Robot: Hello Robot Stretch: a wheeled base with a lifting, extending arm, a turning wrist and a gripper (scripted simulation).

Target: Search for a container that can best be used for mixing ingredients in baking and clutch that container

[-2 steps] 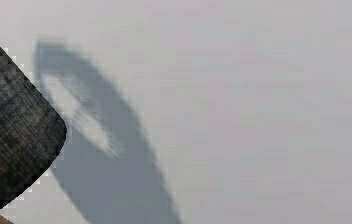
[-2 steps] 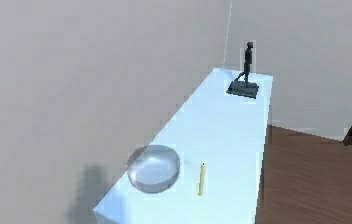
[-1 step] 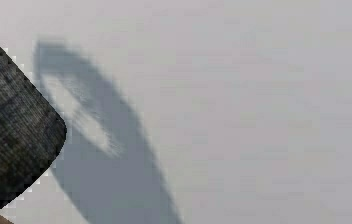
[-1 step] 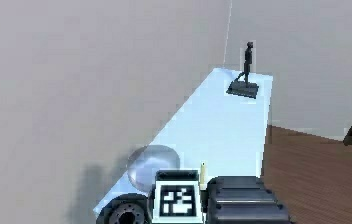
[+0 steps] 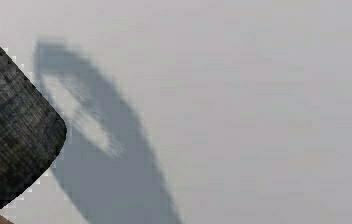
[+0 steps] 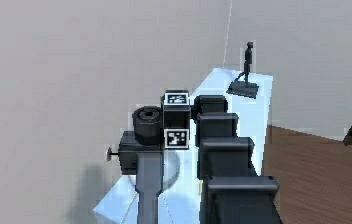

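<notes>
No text or number can be read; the two white squares (image 6: 175, 137) on the arm (image 6: 149, 192) (its twelve-o'clock end) bear only black marks.

home interior, small dark figure statuette (image 6: 248, 62) on white bench (image 6: 220, 80), brown wooden floor (image 6: 314, 170), plain pale walls (image 6: 84, 60), dark grey fabric upholstery (image 5: 14, 130)

The dark rounded object (image 5: 14, 130) looks like coarse woven cloth; the wall (image 5: 264, 90) is smooth and matt. The table (image 6: 249, 108) is smooth, the floor (image 6: 314, 165) wood, the statuette (image 6: 248, 60) matt dark.
</notes>
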